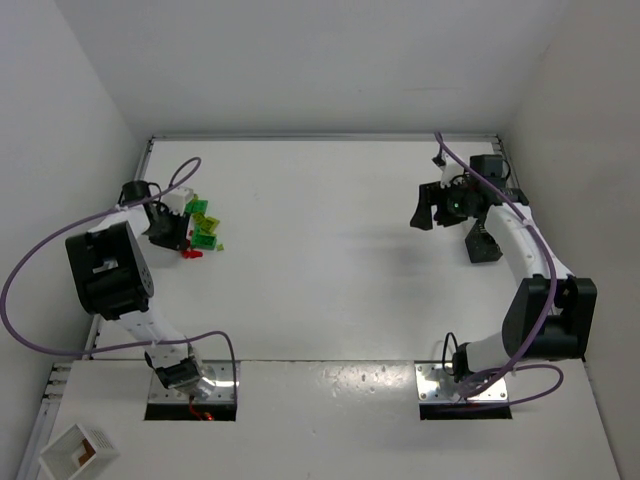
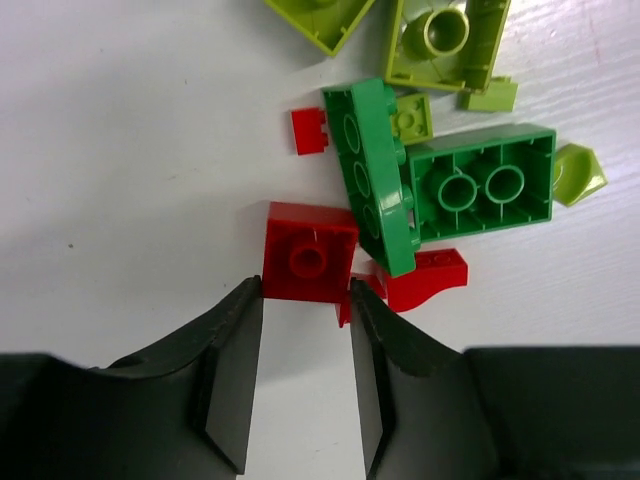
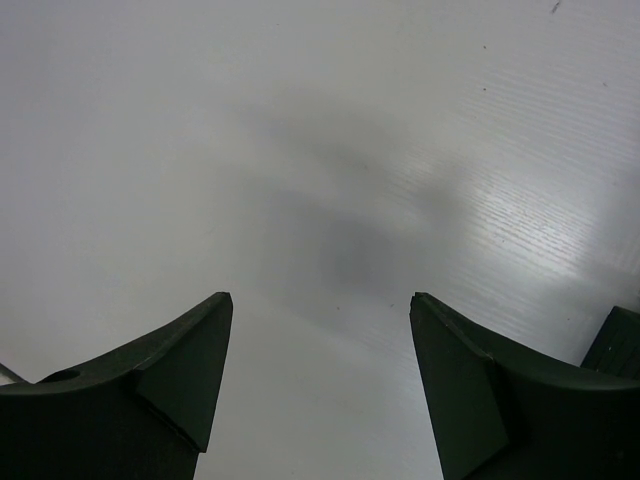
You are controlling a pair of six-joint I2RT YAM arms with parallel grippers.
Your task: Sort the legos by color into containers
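A pile of legos [image 1: 203, 228] lies on the white table at the far left. In the left wrist view a square red brick [image 2: 310, 250] lies nearest, beside two green bricks [image 2: 480, 190], a curved red piece [image 2: 428, 278], a small red piece [image 2: 309, 130] and lime pieces [image 2: 440, 40]. My left gripper [image 2: 305, 290] [image 1: 183, 238] has its jaws narrowed, and the tips touch both sides of the red brick's near edge on the table. My right gripper [image 3: 320, 300] [image 1: 452, 228] is open and empty over bare table at the far right. A black bin is in view by the right gripper.
A white square box with a brown inside [image 1: 78, 450] sits at the near left corner, in front of the arm bases. White walls close the table at the back and on both sides. Purple cables loop off both arms.
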